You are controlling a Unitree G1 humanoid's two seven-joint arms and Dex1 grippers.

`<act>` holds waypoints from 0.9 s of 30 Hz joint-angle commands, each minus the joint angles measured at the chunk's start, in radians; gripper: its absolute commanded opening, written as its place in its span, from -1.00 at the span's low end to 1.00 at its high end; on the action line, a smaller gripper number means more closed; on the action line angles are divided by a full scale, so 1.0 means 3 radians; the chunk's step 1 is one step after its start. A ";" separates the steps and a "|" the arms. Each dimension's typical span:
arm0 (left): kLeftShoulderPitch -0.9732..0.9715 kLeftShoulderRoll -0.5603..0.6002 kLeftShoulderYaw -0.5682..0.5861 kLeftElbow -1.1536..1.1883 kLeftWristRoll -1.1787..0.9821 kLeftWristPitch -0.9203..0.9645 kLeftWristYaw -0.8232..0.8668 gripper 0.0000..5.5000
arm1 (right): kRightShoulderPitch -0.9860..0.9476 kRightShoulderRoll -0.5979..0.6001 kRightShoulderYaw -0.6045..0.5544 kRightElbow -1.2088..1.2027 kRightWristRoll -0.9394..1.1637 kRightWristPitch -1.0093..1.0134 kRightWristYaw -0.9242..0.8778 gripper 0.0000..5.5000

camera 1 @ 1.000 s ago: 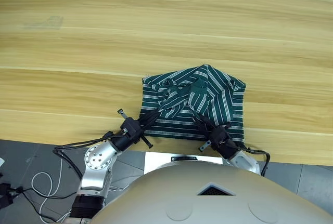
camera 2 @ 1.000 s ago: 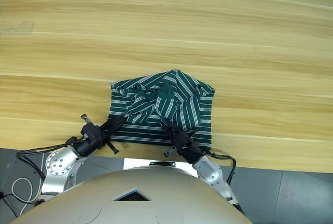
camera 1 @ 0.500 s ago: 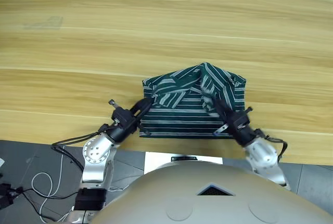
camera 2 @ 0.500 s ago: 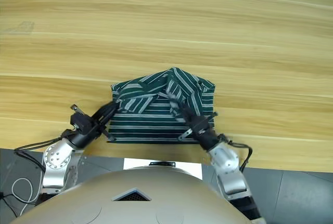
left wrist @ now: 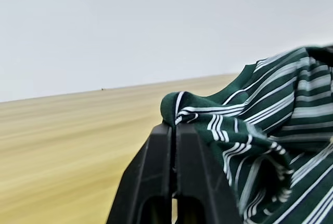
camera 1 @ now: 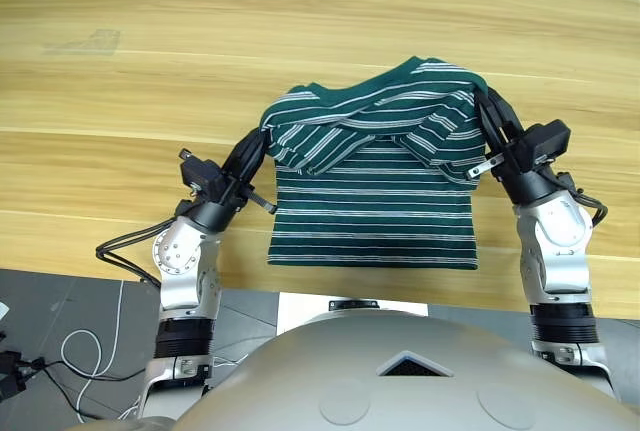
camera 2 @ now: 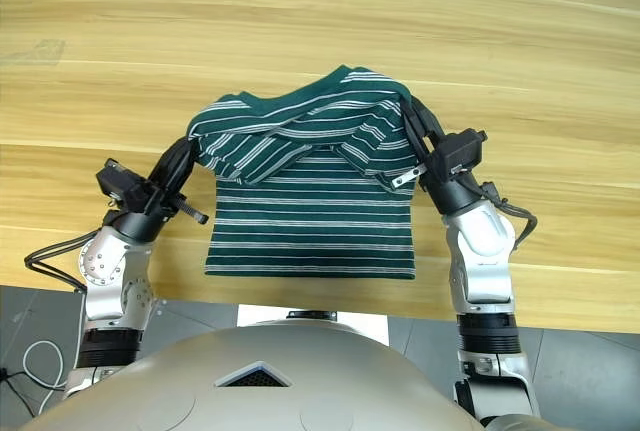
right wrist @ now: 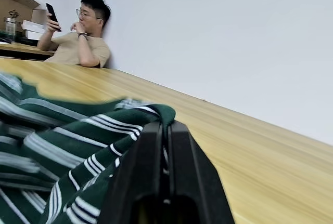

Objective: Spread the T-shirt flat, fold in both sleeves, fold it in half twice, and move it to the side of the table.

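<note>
- T-shirt (camera 1: 375,201), dark green with white stripes, sat at the near edge of the table (camera 1: 150,71), with its hem toward us and its collar on the far side.
- We had the left gripper (camera 1: 262,139) clamped on the shirt's left shoulder corner. In the left wrist view its fingers were pressed together with a fold of striped cloth pinched at the tips.
- We had the right gripper (camera 1: 483,101) clamped on the right shoulder corner in the same way. The right wrist view showed its fingers closed on the green edge.
- Between the two grippers, we held the upper part of the shirt raised off the wood and spread wide, while the lower part lay flat on the table.
- Loose folds of cloth hung crossed over the chest, just below the collar.
- Our arms stood well apart, one at each side of the shirt.
</note>
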 commanded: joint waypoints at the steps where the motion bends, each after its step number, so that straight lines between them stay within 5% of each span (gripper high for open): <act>1: 0.0580 0.0208 -0.0068 -0.0375 -0.0439 -0.0060 -0.0669 -1.00 | 0.0676 -0.0519 0.0103 -0.0320 0.0423 -0.0325 0.0921 -0.99; 6: 0.0824 0.0356 0.0104 -0.0259 -0.0610 -0.0128 -0.1152 -1.00 | 0.0835 -0.0657 -0.0317 -0.0349 0.1429 -0.0206 0.1510 -0.99; 12: -0.0774 0.0419 0.0096 0.0996 0.0346 0.0393 -0.0315 -1.00 | -0.0880 -0.0282 -0.0135 0.0953 0.0676 0.0212 0.0943 -0.99; 14: -0.1716 0.0384 0.0000 0.1745 0.0792 0.0510 0.0130 -1.00 | -0.1871 -0.0098 -0.0037 0.2029 0.0081 0.0225 0.0338 -0.99; 17: -0.3774 0.0301 -0.0126 0.3088 0.1497 0.0662 0.1544 -1.00 | -0.3874 0.0107 0.0040 0.3702 -0.0638 0.0340 -0.1329 -0.99; 21: -0.5540 0.0283 0.0327 0.3700 0.1364 0.0228 0.2981 -1.00 | -0.5268 0.0076 -0.0158 0.4177 -0.0921 -0.0081 -0.2880 -0.99; 24: -0.5702 0.0214 0.0578 0.3422 0.0988 -0.0520 0.2482 -1.00 | -0.5337 0.0005 -0.0201 0.3885 -0.1143 -0.0744 -0.3128 -0.99; 27: -0.4761 0.0212 0.0533 0.2818 0.0522 -0.0595 0.1248 -1.00 | -0.4531 -0.0018 -0.0242 0.3456 -0.0708 -0.0988 -0.1980 -0.99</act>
